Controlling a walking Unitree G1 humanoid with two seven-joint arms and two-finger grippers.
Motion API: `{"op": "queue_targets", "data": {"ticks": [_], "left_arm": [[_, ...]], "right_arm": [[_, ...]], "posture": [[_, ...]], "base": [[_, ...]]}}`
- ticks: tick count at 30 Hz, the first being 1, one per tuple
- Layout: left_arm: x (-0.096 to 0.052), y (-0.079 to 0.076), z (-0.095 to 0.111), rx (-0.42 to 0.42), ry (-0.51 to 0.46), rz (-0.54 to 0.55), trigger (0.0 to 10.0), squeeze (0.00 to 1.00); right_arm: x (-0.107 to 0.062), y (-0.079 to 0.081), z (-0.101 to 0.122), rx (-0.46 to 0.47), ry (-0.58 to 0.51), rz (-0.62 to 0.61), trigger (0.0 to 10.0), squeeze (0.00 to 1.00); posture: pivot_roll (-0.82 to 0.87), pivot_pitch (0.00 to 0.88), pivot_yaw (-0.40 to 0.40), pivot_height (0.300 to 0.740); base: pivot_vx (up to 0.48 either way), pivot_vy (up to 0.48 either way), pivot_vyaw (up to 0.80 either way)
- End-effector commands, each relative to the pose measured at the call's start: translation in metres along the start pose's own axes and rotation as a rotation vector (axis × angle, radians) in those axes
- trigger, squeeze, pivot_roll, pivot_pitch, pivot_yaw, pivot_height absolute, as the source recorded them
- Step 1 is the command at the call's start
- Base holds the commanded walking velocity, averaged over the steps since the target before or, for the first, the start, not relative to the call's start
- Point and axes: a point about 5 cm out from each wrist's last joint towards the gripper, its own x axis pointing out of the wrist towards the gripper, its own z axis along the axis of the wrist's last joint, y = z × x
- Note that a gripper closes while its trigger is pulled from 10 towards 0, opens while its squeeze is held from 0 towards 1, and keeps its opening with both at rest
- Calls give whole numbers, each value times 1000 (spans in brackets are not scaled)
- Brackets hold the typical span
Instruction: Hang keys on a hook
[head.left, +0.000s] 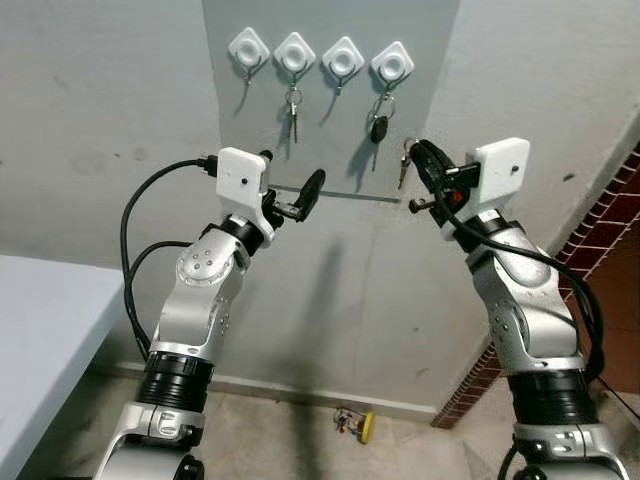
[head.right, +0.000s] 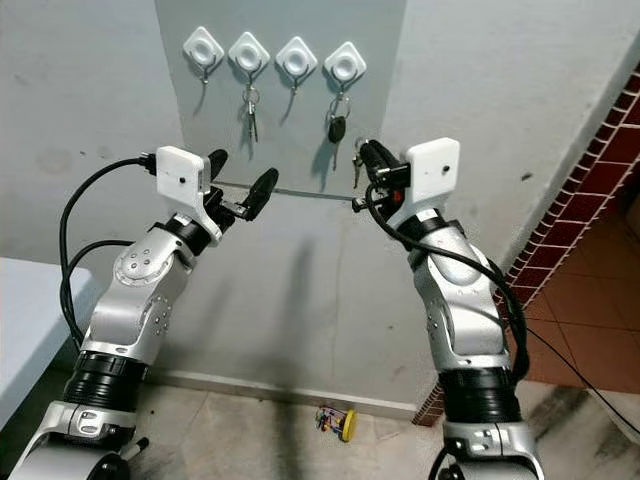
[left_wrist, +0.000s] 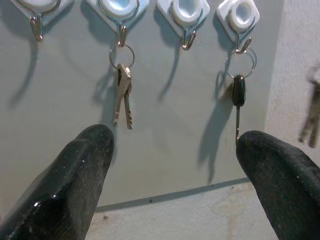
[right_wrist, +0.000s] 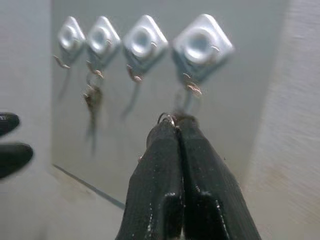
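Your right gripper (head.left: 420, 158) pinched tight on key ring (right_wrist: 167, 118); silver keys (head.left: 404, 170) dangle below fourth hook (head.left: 392, 67). Your left gripper (head.left: 290, 185) spread wide, holding nothing. Farther, black-headed key (head.left: 379, 130) on fourth hook, silver pair (head.left: 293, 115) on second hook (head.left: 295, 54).

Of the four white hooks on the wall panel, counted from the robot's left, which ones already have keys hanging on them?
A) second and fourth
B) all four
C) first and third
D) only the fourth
A: a pair of silver keys hangs from the second hook and a black-headed key from the fourth hook; the first hook and third hook are bare.
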Motion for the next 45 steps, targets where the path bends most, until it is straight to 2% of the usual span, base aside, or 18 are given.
{"op": "queue_targets", "data": {"ticks": [1, 6, 17, 21, 23, 45], "left_arm": [[2, -3, 7, 1, -17, -18, 10000, 0], [3, -6, 8, -2, -21, -30, 10000, 0], [3, -11, 11, -20, -17, -48, 10000, 0], [3, -12, 10, -21, -13, -52, 10000, 0], [2, -12, 10, -21, -9, -53, 10000, 0], [1, -7, 12, -35, 5, -29, 10000, 0]], "right_arm": [[8, 5, 6, 9, -17, 42, 10000, 0], [18, 10, 10, 49, -26, 85, 10000, 0], [49, 17, 18, 245, -49, 119, 10000, 0], [54, 17, 19, 280, -52, 108, 10000, 0], [59, 18, 20, 326, -59, 101, 10000, 0], [84, 18, 16, 506, -19, 19, 10000, 0]], "posture": [[4, 0, -46, 740], [7, 0, -49, 740], [12, 0, -53, 740], [15, 0, -53, 740], [16, 0, -53, 740], [25, 0, -51, 740]], "base": [[0, 0, 0], [0, 0, 0], [0, 0, 0], [0, 0, 0], [0, 0, 0], [0, 0, 0]]}}
